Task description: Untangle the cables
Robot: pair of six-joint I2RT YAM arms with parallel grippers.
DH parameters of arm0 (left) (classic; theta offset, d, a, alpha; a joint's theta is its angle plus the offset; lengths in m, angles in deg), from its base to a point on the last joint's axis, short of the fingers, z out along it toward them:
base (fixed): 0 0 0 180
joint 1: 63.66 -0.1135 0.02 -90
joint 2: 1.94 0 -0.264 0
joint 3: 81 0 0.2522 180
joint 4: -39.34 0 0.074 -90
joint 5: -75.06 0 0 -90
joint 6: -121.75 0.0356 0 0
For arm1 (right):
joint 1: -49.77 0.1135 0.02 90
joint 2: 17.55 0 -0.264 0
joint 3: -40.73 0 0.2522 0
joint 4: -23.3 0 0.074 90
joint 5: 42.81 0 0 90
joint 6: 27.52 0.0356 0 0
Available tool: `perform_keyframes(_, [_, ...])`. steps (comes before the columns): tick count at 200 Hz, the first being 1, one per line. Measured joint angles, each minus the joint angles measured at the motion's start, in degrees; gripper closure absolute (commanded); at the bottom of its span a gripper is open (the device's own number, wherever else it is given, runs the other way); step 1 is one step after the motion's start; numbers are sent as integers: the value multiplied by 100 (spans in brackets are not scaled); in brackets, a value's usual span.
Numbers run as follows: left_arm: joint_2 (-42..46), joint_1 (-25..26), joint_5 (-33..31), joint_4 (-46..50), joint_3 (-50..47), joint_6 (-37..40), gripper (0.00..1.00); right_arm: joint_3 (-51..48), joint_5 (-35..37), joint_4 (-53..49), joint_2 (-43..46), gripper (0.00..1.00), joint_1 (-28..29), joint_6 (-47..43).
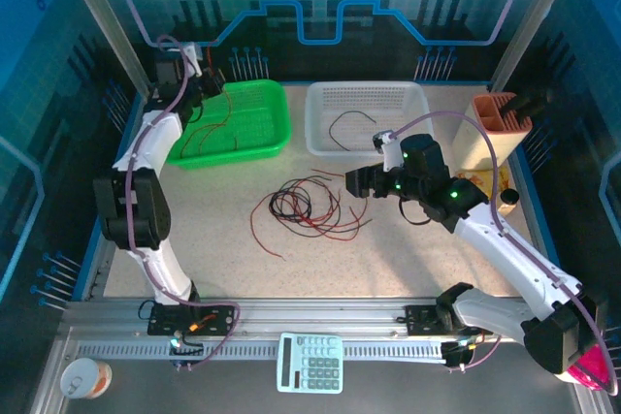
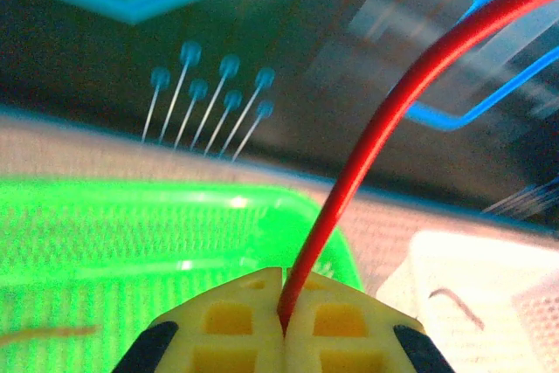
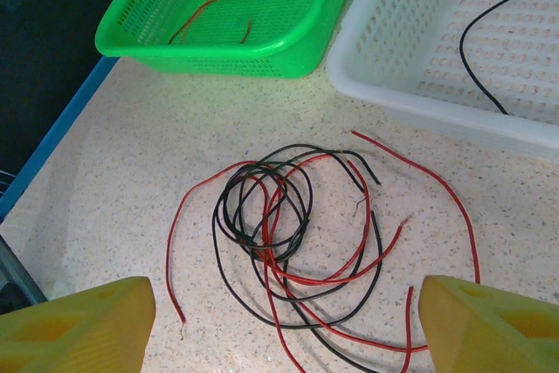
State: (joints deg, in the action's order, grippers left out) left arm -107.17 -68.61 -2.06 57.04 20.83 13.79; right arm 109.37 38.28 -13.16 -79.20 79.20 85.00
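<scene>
A loose tangle of red and black cables [image 1: 306, 208] lies on the speckled table between the arms, and it sits just ahead of the fingers [image 3: 288, 233] in the right wrist view. My right gripper [image 1: 354, 181] hovers over its right side, open [image 3: 284, 303], with nothing between the yellow fingers [image 3: 79, 329]. My left gripper [image 1: 209, 84] is raised over the back edge of the green basket [image 1: 277, 128] and is shut [image 2: 284, 290] on a red cable [image 2: 376, 137] that arcs up to the right. More red cables [image 1: 209, 133] lie in the green basket.
A white basket [image 1: 412, 104] beside the green one holds a black cable [image 1: 349, 123]. A tan holder [image 1: 495, 128] stands at the right. A calculator [image 1: 310, 363] and a cup [image 1: 85, 378] sit on the front rail. Blue walls enclose the table.
</scene>
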Motion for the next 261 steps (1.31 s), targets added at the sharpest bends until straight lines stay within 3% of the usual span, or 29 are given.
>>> perform_keyframes(42, [-256, 35, -332, 951, 50, 315, 100, -4, -52, 9, 0, 20, 0, 39])
perform_keyframes(105, [-1023, 35, -1357, 2623, 669, 916, 99, -68, -57, 44, 4, 20, 0, 81])
perform_keyframes(118, [-1161, 35, -1550, 2924, 822, 970, 92, -68, -57, 46, 4, 20, 0, 101])
perform_keyframes(167, [-1478, 59, -1978, 3716, 1211, 1198, 46, -70, -59, 50, 13, 20, 0, 125])
perform_keyframes(261, [-1493, 72, -2277, 4395, 2009, 1360, 20, -90, -68, 85, 138, 20, 0, 146])
